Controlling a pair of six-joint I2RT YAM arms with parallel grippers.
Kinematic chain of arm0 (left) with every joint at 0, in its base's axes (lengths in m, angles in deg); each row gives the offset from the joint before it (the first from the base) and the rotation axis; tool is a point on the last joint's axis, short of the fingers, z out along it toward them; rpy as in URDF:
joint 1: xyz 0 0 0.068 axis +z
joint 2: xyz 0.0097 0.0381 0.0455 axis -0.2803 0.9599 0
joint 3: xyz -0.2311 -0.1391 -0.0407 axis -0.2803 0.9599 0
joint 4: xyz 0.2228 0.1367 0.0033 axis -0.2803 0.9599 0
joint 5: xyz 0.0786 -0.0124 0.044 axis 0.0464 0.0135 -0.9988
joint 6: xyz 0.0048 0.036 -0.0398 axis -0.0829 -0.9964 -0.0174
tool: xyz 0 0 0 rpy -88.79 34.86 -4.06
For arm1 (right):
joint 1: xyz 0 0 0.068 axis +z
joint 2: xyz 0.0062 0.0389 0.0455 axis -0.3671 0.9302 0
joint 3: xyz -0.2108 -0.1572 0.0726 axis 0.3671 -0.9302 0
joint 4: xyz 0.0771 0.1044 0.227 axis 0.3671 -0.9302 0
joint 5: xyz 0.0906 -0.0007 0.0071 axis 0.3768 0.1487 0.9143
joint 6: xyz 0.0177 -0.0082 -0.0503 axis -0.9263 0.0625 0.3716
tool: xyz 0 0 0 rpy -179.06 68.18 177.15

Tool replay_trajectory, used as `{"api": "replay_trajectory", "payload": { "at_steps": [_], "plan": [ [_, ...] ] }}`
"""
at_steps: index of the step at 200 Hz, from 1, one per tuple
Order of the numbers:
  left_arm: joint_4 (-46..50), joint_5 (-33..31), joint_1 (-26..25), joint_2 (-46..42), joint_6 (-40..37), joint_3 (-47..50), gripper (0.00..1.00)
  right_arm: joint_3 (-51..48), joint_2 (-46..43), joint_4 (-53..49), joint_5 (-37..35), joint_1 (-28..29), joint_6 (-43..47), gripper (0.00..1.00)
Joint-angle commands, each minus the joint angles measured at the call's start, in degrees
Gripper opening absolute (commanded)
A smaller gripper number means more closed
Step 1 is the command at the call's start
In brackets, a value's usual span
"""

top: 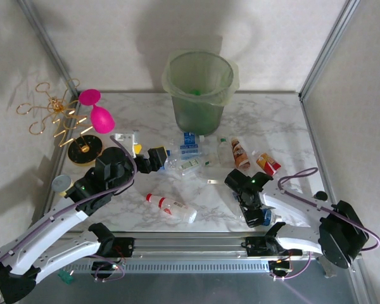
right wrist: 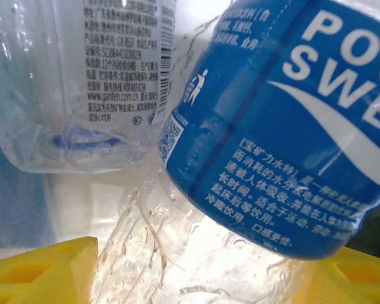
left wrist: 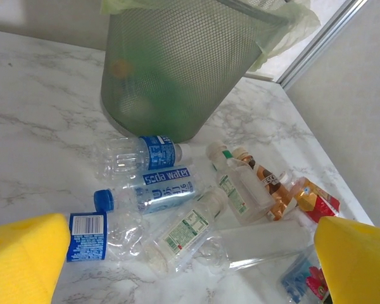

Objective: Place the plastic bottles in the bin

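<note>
The left claw (top: 157,157) is released, its yellow pads wide apart, facing crumpled clear plastic bottles (left wrist: 168,190) that lie on the marble-patterned bench (top: 272,120) before the translucent green bin (top: 196,111). The left wrist view resolves a "soda water" label. The right claw (right wrist: 196,278) straddles a blue-labelled bottle (right wrist: 285,126) marked "SWE"; whether it clamps cannot be told.

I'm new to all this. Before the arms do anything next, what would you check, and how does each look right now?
1. Bin upright, mouth open: ok.
2. Left jaws spread wide, facing the bottle pile: ok.
3. Blue-labelled bottle between the right jaws: ok.
4. Right jaws gripping it firmly: cannot tell.
5. Pink ornament apart from the bottle pile: ok.
</note>
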Motion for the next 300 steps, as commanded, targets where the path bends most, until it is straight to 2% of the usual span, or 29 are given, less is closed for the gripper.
{"api": "replay_trajectory", "payload": {
  "at_steps": [1,47,106,145,174,191,208,230,248,269,300],
  "plan": [
    [0.7,-1.5,-0.4,0.4,-1.1,0.5,0.98,-3.0,4.3,9.8,-1.0,-0.7,3.9,0.68],
    [0.7,-2.2,-0.4,0.8,-1.1,0.4,0.98,-0.2,3.3,3.9,-1.2,-0.9,5.5,0.61],
    [0.8,-2.6,-0.4,1.6,-1.4,0.2,0.98,3.4,-1.3,-2.9,-2.0,-0.8,6.2,0.59],
    [0.8,-2.6,-0.3,1.9,-1.4,0.1,0.98,6.8,5.2,-1.8,-2.5,3.0,13.6,0.59],
    [1.0,-2.8,-0.4,1.9,-1.4,0.2,0.98,12.0,12.7,-0.6,-1.4,9.9,17.1,0.60],
    [1.0,-2.9,-0.4,1.9,-1.5,0.2,0.98,14.1,15.2,1.5,-0.1,12.8,18.8,0.61],
    [1.1,-2.9,-0.3,1.9,-1.5,0.1,0.98,15.1,16.8,2.7,0.4,13.3,21.2,0.65],
    [1.1,-2.8,-0.3,1.9,-1.6,0.2,0.98,13.9,16.7,4.1,0.7,13.0,22.7,0.81],
    [1.2,-2.8,-0.4,1.9,-1.5,0.2,0.98,11.6,15.8,5.9,2.4,12.3,21.7,0.89],
    [1.1,-3.0,-0.4,1.7,-1.6,0.2,0.98,9.8,14.3,7.0,3.3,11.8,19.4,0.90],
    [1.1,-3.0,-0.3,1.7,-1.6,0.2,0.98,8.2,11.7,7.6,2.2,11.4,12.6,0.86]
  ]
}}
